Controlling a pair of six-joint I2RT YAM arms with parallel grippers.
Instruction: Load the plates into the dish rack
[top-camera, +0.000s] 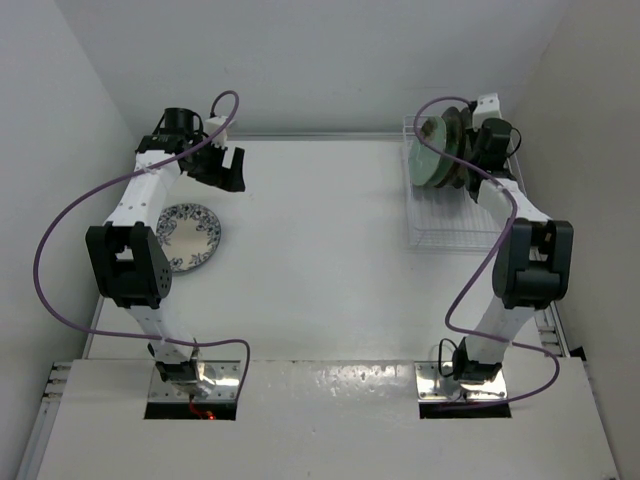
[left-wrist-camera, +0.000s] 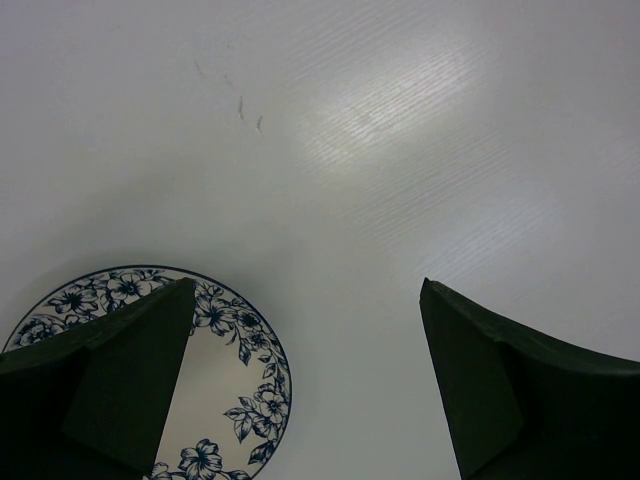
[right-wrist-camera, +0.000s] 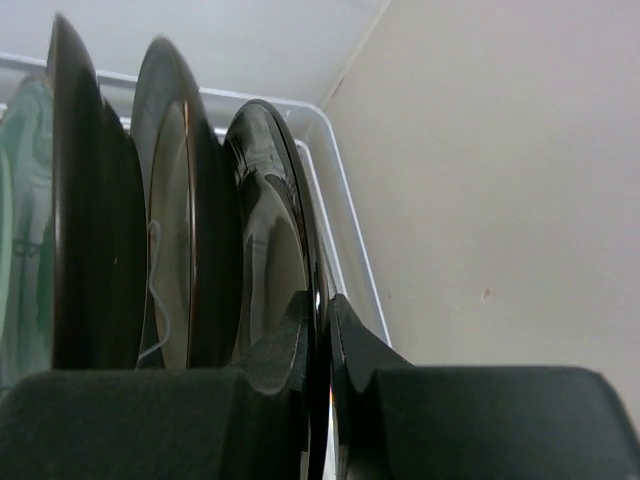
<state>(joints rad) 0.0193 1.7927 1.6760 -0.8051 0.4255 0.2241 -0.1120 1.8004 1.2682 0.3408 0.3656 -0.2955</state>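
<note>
Clamping a dark-rimmed plate (right-wrist-camera: 265, 230) upright in the dish rack (top-camera: 440, 235) at two o'clock, the right tool (right-wrist-camera: 320, 330) seats it; the left tool (left-wrist-camera: 305, 290), spread apart, faces the floral plate (left-wrist-camera: 235, 400) at nine.

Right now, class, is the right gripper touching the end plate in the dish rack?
Touching. The right wrist view shows the right gripper pinching the rim of the end plate.

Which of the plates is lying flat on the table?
The round white plate with blue flowers, near the left arm; the other plates stand upright in the white wire rack.
</note>
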